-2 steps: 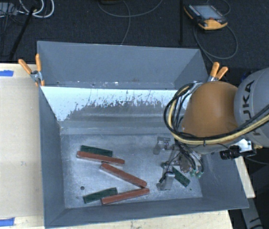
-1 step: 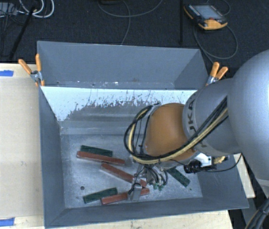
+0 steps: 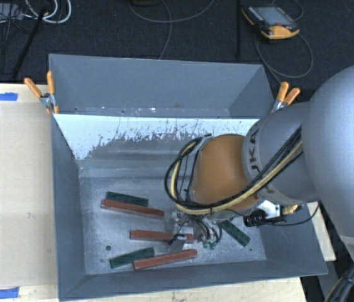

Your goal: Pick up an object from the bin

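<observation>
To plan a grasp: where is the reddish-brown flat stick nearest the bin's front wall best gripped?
Probably at mid-length of the reddish-brown flat stick, from above, across its narrow width: it lies flat, and a dark green stick crowds its left end.

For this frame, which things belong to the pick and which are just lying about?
In the job: end effector; middle brown bar nearest it; bin.
Lying about: top green bar; top brown bar; bottom green bar; bottom brown bar; right green bar.
</observation>
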Available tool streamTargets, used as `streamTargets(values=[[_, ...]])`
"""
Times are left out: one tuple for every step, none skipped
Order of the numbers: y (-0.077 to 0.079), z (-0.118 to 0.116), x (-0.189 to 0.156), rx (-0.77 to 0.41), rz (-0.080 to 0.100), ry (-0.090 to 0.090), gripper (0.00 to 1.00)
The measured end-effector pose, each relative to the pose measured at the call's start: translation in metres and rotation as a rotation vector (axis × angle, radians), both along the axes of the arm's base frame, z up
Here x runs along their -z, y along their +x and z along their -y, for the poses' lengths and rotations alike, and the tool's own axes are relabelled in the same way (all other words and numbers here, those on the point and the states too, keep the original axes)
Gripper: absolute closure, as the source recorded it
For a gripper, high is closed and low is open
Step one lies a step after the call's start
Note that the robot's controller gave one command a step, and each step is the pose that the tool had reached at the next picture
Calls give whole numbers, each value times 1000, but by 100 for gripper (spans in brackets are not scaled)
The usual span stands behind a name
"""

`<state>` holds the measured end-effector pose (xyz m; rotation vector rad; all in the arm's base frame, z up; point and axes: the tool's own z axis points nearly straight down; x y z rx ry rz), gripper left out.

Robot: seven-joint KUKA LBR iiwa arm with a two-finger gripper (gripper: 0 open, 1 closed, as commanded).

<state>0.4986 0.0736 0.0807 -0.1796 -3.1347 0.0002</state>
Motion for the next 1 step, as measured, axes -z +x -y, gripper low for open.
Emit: streamTargets(values=[[25, -10, -129, -28, 10, 1, 100]])
